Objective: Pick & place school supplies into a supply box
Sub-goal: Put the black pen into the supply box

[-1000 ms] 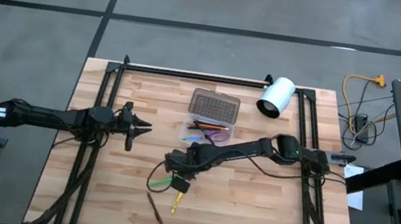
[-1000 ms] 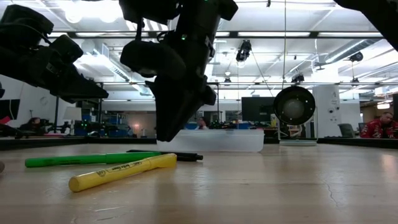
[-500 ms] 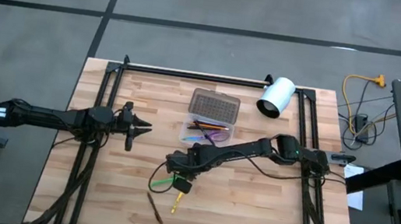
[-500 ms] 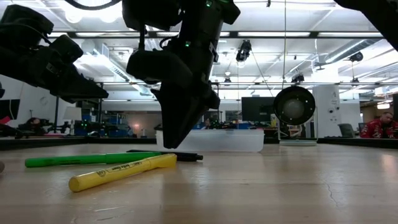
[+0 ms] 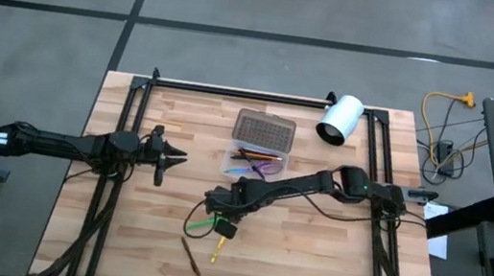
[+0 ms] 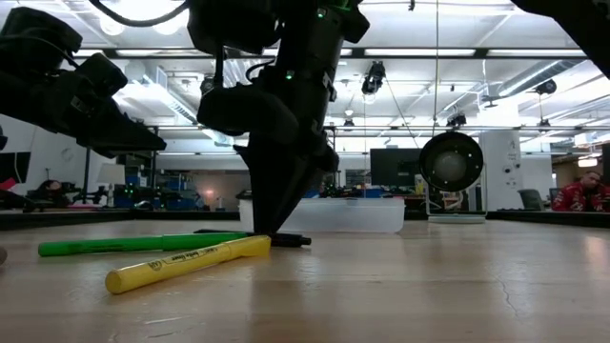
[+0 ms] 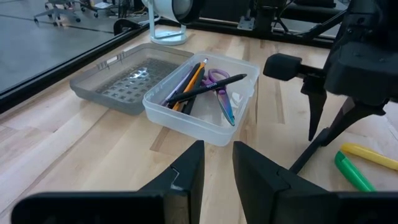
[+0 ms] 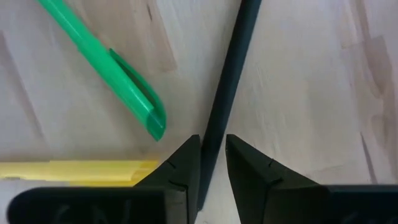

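The right gripper, fingers slightly apart, is shown straddling a dark pen lying beside the green marker; thin, stiff and light, it is judged best pinched mid-shaft.

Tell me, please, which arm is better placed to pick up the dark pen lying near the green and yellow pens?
The right arm. Its tool is already down at the table, fingers either side of the dark pen. The left tool waits apart, over the table's left side.
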Controlling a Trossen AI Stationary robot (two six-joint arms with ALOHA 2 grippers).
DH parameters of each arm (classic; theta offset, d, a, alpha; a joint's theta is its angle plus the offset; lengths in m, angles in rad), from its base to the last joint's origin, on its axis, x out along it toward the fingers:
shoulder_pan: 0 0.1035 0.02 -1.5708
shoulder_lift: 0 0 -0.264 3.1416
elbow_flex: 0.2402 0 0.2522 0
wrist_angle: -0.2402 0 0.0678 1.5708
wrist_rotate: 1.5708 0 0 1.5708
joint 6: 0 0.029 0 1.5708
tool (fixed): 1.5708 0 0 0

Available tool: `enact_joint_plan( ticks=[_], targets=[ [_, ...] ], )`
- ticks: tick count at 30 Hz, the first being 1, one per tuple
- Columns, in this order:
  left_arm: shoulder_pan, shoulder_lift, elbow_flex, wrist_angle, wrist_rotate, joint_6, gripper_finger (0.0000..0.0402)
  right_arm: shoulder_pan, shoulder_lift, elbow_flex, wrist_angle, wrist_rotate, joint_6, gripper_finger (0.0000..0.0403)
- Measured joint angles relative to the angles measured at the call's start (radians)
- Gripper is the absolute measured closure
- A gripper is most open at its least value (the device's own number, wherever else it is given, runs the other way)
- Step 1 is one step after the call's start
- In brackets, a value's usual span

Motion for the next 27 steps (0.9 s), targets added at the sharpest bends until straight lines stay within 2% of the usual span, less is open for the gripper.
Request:
enact_joint_plan(
  ticks=[6,15,27],
  targets=[
    [0.0,0.0,0.0,0.0,0.0,0.0,0.0332,-0.013,0.02,0.003,0.011,-0.07,0.0,0.0338],
    [0.0,0.0,0.0,0.0,0.0,0.0,0.0332,-0.014,0.021,0.008,0.008,-0.068,-0.013,0.0338],
    [0.0,0.0,0.0,0.0,0.0,0.0,0.0332,-0.014,0.022,0.006,0.005,-0.066,-0.236,0.0356]
  ],
)
